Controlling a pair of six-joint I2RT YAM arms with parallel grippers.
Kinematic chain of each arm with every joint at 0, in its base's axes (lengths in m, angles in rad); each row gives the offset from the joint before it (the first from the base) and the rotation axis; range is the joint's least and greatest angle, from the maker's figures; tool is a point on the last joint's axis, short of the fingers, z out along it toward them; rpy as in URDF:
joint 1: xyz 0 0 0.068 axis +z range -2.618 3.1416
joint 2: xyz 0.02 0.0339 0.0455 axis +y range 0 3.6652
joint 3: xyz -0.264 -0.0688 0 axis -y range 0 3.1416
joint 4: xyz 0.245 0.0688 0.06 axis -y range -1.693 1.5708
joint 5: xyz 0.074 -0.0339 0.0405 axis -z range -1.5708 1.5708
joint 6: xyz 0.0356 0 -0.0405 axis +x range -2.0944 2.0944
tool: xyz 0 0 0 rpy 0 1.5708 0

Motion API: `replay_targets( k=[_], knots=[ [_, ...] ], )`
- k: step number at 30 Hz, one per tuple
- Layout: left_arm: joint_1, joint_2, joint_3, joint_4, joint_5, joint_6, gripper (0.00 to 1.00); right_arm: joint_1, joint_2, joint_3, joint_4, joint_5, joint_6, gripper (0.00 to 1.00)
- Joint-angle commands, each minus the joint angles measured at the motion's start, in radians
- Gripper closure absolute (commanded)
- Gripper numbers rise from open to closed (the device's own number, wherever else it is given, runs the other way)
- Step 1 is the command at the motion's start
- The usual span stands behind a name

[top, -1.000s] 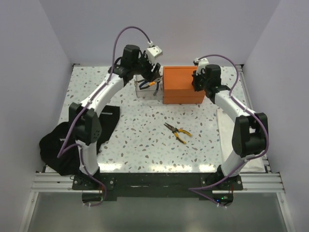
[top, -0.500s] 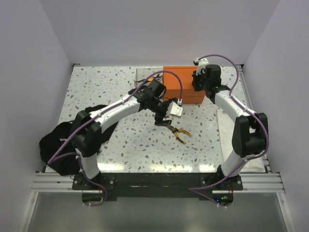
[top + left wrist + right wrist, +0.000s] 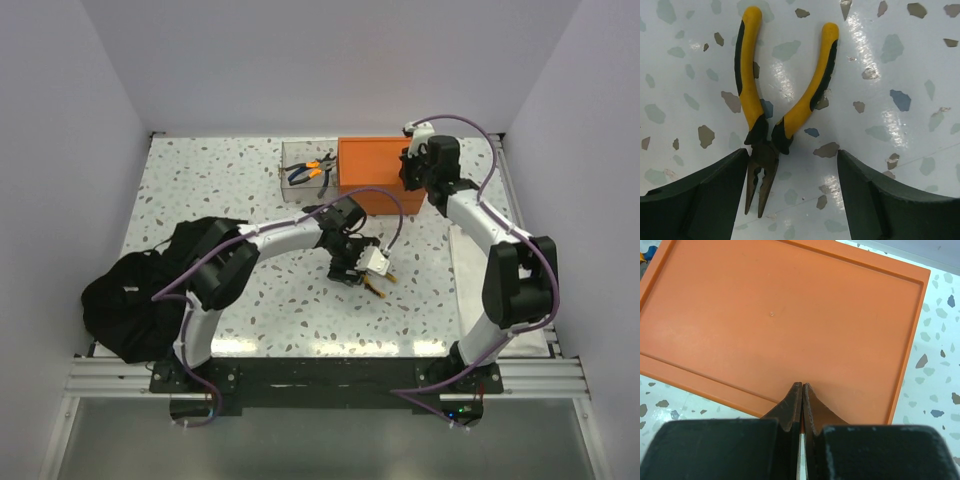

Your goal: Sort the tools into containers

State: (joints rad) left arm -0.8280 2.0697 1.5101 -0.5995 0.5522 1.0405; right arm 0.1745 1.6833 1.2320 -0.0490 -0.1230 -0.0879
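Observation:
Yellow-and-black-handled pliers [image 3: 785, 95] lie flat on the speckled table, handles spread, nose toward my left gripper [image 3: 792, 200]. That gripper is open, low over the table, with the pliers' nose just inside its left finger [image 3: 700, 200]. In the top view the left gripper [image 3: 352, 270] covers most of the pliers [image 3: 379, 286]. My right gripper [image 3: 802, 390] is shut and empty above the closed orange box [image 3: 790, 320], which also shows in the top view [image 3: 372, 175]. A small clear box [image 3: 306, 171] left of the orange box holds blue-handled and orange-handled pliers. The black bag [image 3: 135, 295] lies at the near left.
A flat white sheet [image 3: 470, 260] lies along the right side under the right arm. White walls enclose the table on three sides. The left arm stretches across the middle of the table.
My left arm has swung from the clear box down to the middle of the table and lowered its open gripper over the yellow-and-black pliers. The right arm has not moved.

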Motion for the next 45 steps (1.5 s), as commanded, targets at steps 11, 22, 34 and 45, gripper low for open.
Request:
replay_targets(
  k=[11, 22, 34, 45],
  knots=[
    [0.0, 0.135, 0.041, 0.061, -0.1, -0.059, 0.81, -0.041, 0.041, -0.069, -0.235, 0.017, -0.007, 1.0],
    [0.058, -0.206, -0.018, -0.003, 0.032, -0.167, 1.0, -0.044, 0.07, -0.029, -0.252, 0.025, -0.012, 1.0],
    [0.348, -0.401, 0.159, 0.04, 0.166, -0.402, 1.0, -0.043, 0.098, 0.006, -0.256, 0.043, -0.024, 1.0],
    [0.235, -0.473, -0.106, 0.216, 0.02, -0.392, 0.5, -0.043, 0.113, 0.02, -0.261, 0.056, -0.03, 1.0]
  ],
)
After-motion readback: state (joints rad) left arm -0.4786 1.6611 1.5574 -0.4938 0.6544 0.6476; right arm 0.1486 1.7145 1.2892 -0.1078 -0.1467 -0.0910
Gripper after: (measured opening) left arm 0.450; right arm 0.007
